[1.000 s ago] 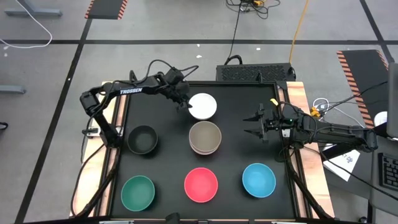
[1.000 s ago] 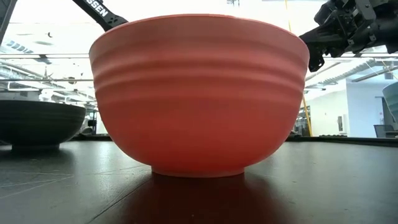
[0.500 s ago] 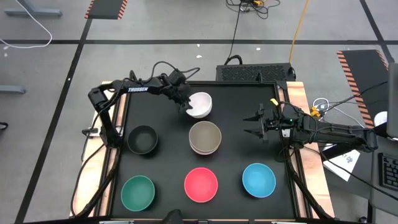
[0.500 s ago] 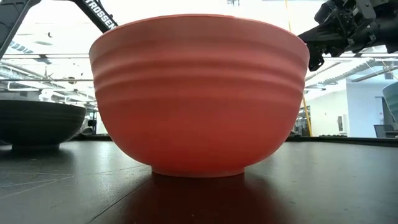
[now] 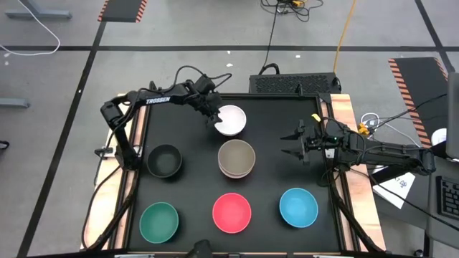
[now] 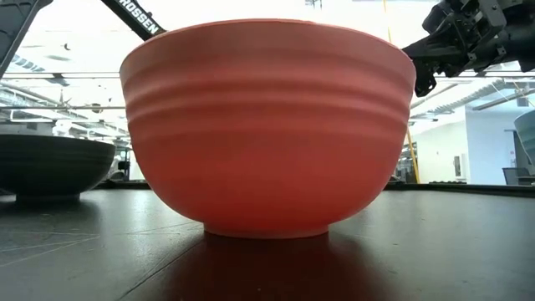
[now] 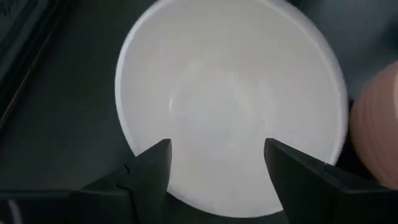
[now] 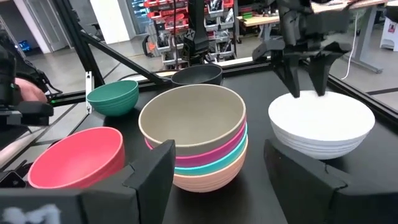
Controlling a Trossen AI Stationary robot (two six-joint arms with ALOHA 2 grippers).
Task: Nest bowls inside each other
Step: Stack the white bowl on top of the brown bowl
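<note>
A white bowl (image 5: 233, 120) stands on its base at the black mat's far middle. My left gripper (image 5: 215, 119) is open, slanting down over that bowl's left rim (image 7: 149, 149); the right wrist view shows its fingers (image 8: 292, 84) at the rim. Just nearer stands a stack of nested bowls (image 5: 237, 158), taupe on top (image 8: 193, 115), with magenta, teal and orange below it. The black (image 5: 164, 160), green (image 5: 159, 221), red (image 5: 232, 213) and blue (image 5: 298, 207) bowls stand singly. At the mat's right, my right gripper (image 5: 295, 142) hovers open and level. My left gripper has its open fingers (image 7: 152, 171) over the white bowl's rim on the side toward the table's left, slanting down from there. I cannot tell whether they touch the bowl. The bowl stands upright on the mat.
The red bowl (image 6: 267, 125) fills the low view, with the black bowl (image 6: 50, 167) to its left. A dark box (image 5: 294, 84) sits just beyond the mat's far edge. Bare mat lies between the white bowl and my right gripper.
My left arm has reached a little farther toward the table's right and slightly down, so its open gripper stands more over the white bowl's left rim. My right arm has kept still.
</note>
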